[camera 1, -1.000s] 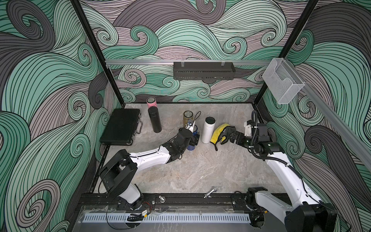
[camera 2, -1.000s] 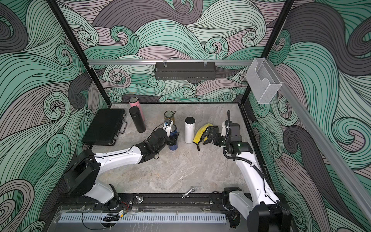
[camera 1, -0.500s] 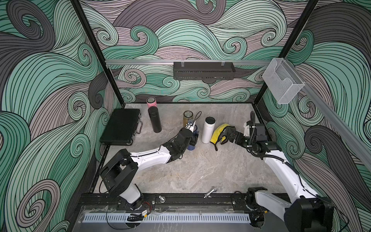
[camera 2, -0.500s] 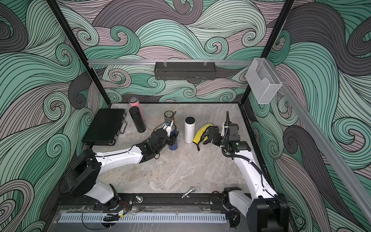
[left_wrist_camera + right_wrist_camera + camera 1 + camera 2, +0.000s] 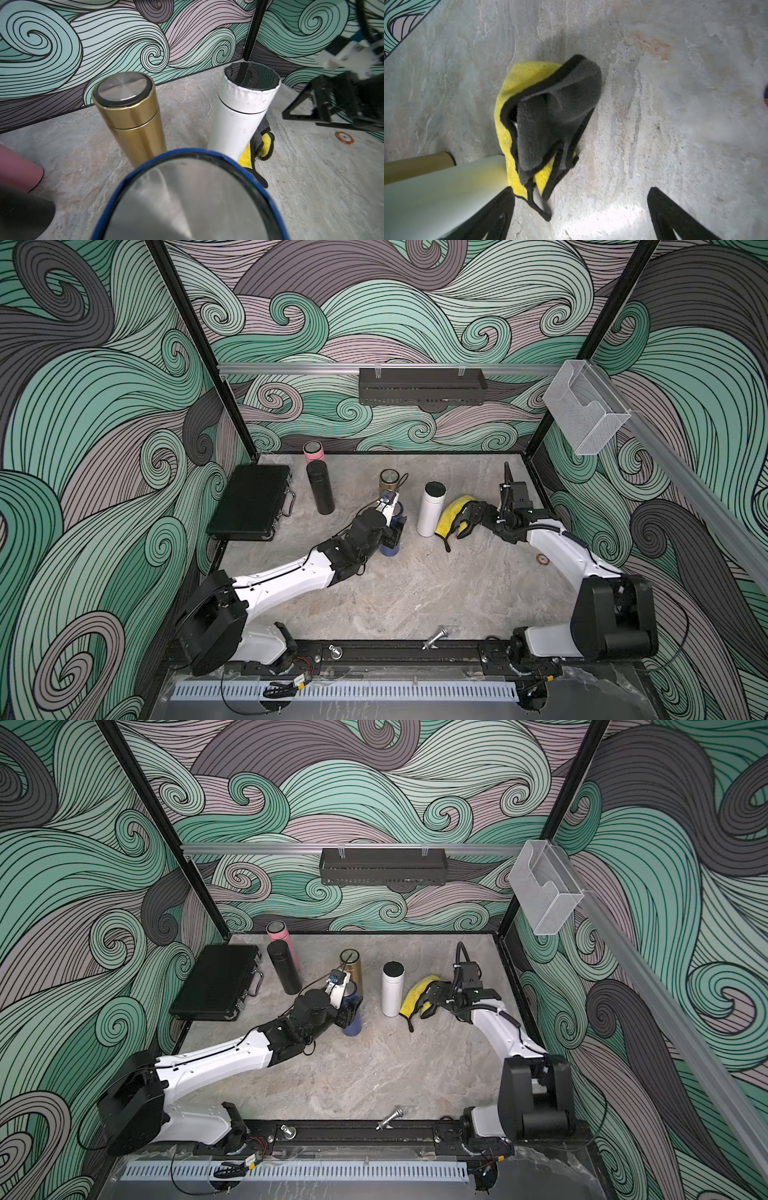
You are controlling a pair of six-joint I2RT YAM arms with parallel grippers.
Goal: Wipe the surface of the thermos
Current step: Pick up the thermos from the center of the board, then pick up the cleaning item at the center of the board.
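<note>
Standing upright near the middle of the table [image 5: 415,593], the blue thermos [image 5: 392,546] is now being clamped by the left gripper [image 5: 395,527]. Its jaws have just drawn in against the bottle's sides, so the thermos looks steadied for wiping. Just to its right, a yellow-and-grey cloth [image 5: 451,514] is lying against the white thermos [image 5: 431,510]. The right gripper [image 5: 579,193] is hovering over that cloth with its jaws spread wide and gripping nothing, so picking up the cloth is likely coming next.

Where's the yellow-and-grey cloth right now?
In both top views the yellow-and-grey microfibre cloth lies on the table's right side, at the foot of the white cylindrical thermos, just ahead of the open right gripper.
</note>
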